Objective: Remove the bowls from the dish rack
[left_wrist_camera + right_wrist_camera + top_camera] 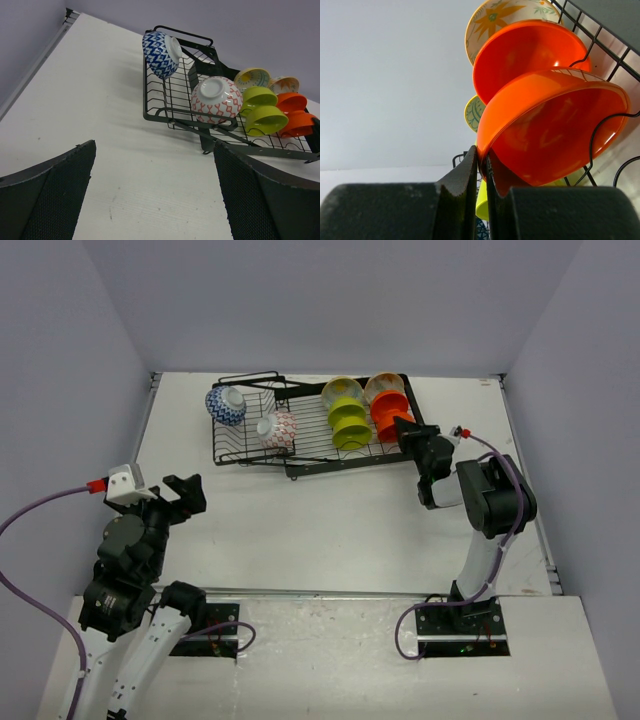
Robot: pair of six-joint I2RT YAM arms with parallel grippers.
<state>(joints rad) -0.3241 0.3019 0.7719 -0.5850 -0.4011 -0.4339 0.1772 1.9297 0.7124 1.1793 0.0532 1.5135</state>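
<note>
In the top view, the dish rack (305,435) sits at the far middle of the desk (330,530). The blue-patterned bowl (225,405) stands at its left end, with the red-and-white bowl (277,428) just right of it and nearer. The lime green bowls (349,423), cream bowls (341,390), far orange bowl (388,403) and near orange bowl (393,426) crowd the right end. The right tool (403,427) is at the near orange bowl. The left tool (186,487) hangs over the near left of the desk, well apart from the rack.

In the left wrist view, the left tool (155,147) is released, its fingers (50,190) spread wide and holding nothing above the bare desk (100,100). The dish rack (170,95) lies beyond it, and the blue-patterned bowl (160,54) and red-and-white bowl (216,100) are tipped on edge there. The lime green bowls (265,120), cream bowls (252,77), far orange bowl (291,101) and near orange bowl (297,124) are to their right.

In the right wrist view, the right tool (482,155) is clenched on the rim of the near orange bowl (555,135), one finger inside it and one outside. The bowl stands on edge against a prong of the dish rack (591,150). The far orange bowl (530,55) nests behind it, and a cream bowl (495,17) stands behind that.
</note>
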